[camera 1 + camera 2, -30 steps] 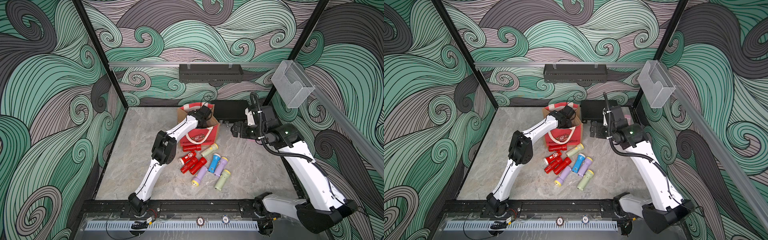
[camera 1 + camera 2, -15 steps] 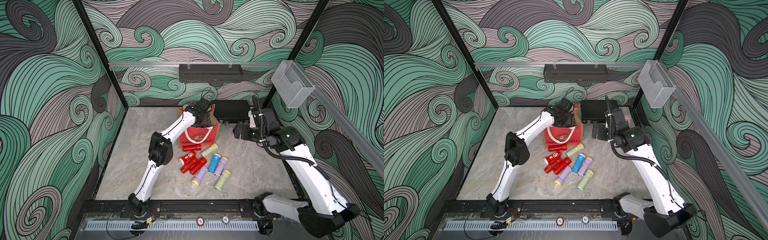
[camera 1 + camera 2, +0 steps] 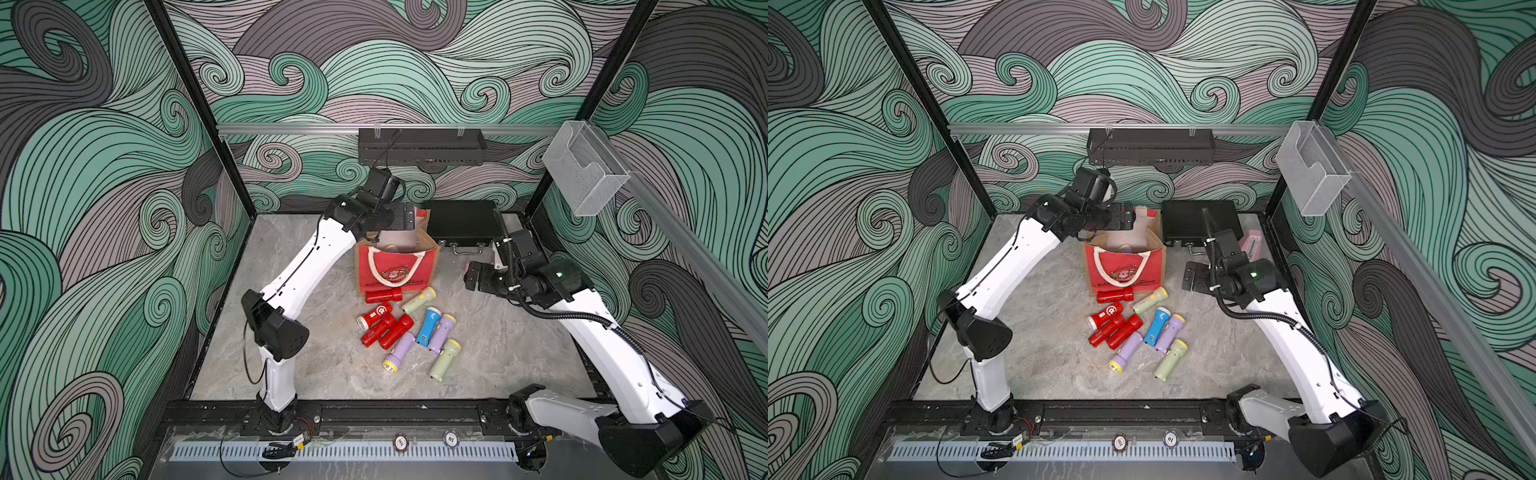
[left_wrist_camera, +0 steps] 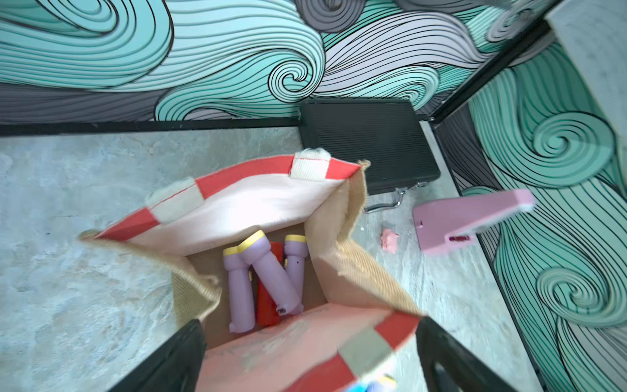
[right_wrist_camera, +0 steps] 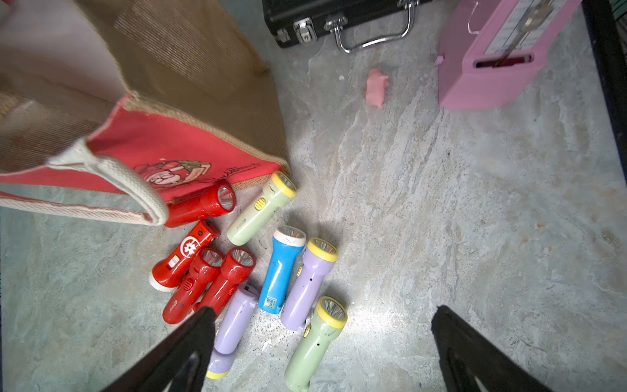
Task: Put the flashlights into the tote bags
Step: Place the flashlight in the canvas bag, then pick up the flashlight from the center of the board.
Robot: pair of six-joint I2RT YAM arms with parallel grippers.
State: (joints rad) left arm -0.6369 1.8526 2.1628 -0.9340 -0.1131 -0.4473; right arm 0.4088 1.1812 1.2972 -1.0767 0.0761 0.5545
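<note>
We see the left gripper (image 4: 310, 325) above the open mouth of the bag (image 3: 397, 270), its jaws spread wide and holding nothing. Inside the bag lie three lilac flashlights (image 4: 268, 275) and a red flashlight (image 4: 264, 305). Nine loose flashlights (image 3: 428, 326) lie on the table (image 3: 519, 332) just in front of the bag. The right gripper (image 5: 324, 311) hangs near the bag and off to one side of the pile, its jaws released and empty.

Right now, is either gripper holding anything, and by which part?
Nothing is held. The left gripper hangs open over the tote bag's mouth; the right gripper is open near the loose flashlights.
</note>
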